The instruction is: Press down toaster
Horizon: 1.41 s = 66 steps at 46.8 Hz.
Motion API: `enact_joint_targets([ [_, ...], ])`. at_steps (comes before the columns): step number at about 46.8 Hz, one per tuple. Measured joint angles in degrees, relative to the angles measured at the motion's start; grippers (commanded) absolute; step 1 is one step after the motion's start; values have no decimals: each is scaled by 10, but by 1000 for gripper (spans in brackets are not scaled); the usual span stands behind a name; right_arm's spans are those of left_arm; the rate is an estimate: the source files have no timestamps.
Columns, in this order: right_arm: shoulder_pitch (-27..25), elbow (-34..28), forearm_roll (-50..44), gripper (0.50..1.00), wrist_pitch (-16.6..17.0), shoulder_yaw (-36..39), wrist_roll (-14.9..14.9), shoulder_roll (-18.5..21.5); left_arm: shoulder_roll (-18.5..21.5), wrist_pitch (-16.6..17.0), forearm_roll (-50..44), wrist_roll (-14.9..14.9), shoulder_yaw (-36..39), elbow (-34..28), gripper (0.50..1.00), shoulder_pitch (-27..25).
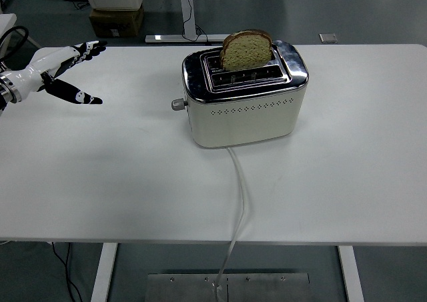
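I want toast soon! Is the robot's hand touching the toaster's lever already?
No, the left hand hovers open far to the left of the toaster, well away from its lever.

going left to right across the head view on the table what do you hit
left hand → toaster lever knob → toaster, with the bread slice standing in its slot

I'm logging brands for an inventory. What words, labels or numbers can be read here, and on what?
No text can be read.
Toaster: faint dark marks on its metal top beside the slots, too small and blurred to read.
Cardboard box on the floor: a pale label, unreadable.
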Motion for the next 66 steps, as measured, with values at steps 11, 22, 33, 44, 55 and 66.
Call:
enact_joint_targets([
  [11, 0, 0, 0, 1000, 0, 0, 0, 0, 20, 3, 57, -6, 0, -44, 1000, 6],
  [22, 0, 0, 0, 1000, 0, 0, 0, 0, 65, 13, 82, -26, 0, -112, 1000, 19],
  [33, 0, 0, 0, 998, 0, 0, 0, 0, 68, 16, 134, -44, 0, -114, 1000, 39],
  [44, 0, 0, 0, 1000, 0, 0, 0, 0, 65, 18, 141, -44, 1, -119, 1000, 41],
  [55, 0, 0, 0, 1000, 0, 0, 0, 0, 57, 19, 168, -44, 8, -128, 1000, 39],
  [66, 0, 0, 0, 1000, 0, 0, 0, 0, 51, 43, 173, -44, 9, -134, 1000, 38],
])
